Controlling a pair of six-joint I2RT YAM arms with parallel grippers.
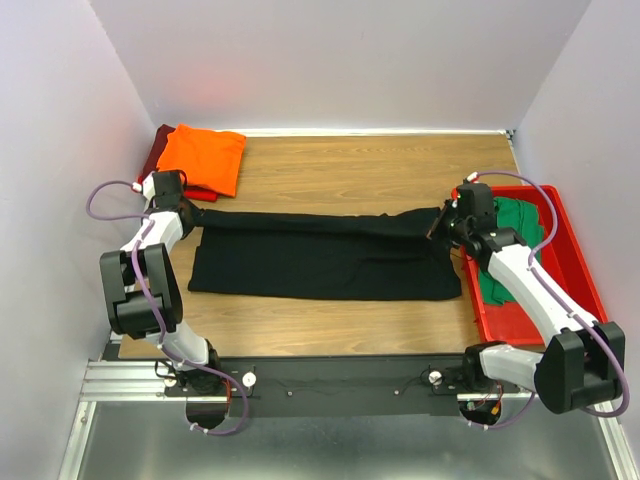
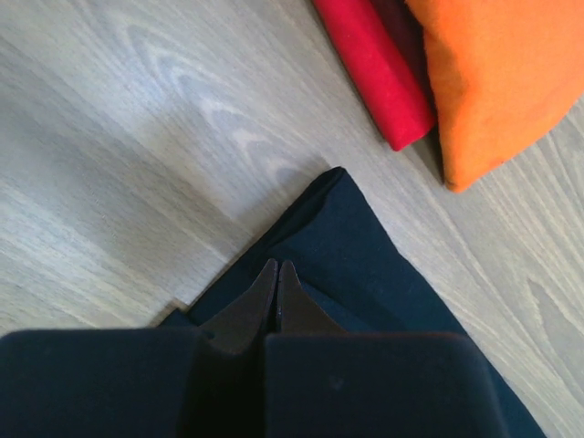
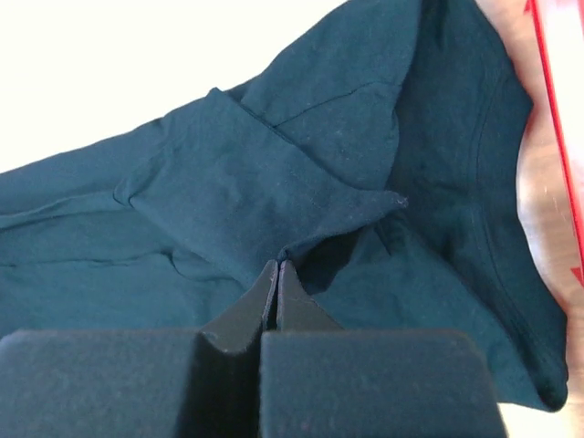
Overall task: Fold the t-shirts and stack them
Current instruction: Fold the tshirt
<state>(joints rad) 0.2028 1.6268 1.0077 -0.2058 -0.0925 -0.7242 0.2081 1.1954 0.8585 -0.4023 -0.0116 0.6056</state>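
Black t-shirt (image 1: 320, 255): spread on the surface (image 1: 340, 170), stretched between both hands.
Left hand (image 2: 276, 271): clenched on its left end.
Right hand (image 3: 276, 269): clenched on a fold at its right end.
Orange t-shirt (image 1: 203, 157): folded, at far left.

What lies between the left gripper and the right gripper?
The black t-shirt spans the whole stretch from left gripper to right gripper, shown in the top external view.

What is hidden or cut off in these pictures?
- Top view: dark red t-shirt mostly under the orange t-shirt.
- Top view: green t-shirt in the red bin partly behind the right arm.
- Left wrist view: near part of the black t-shirt hidden by the left tool.
- Right wrist view: black t-shirt cut off by frame edges.
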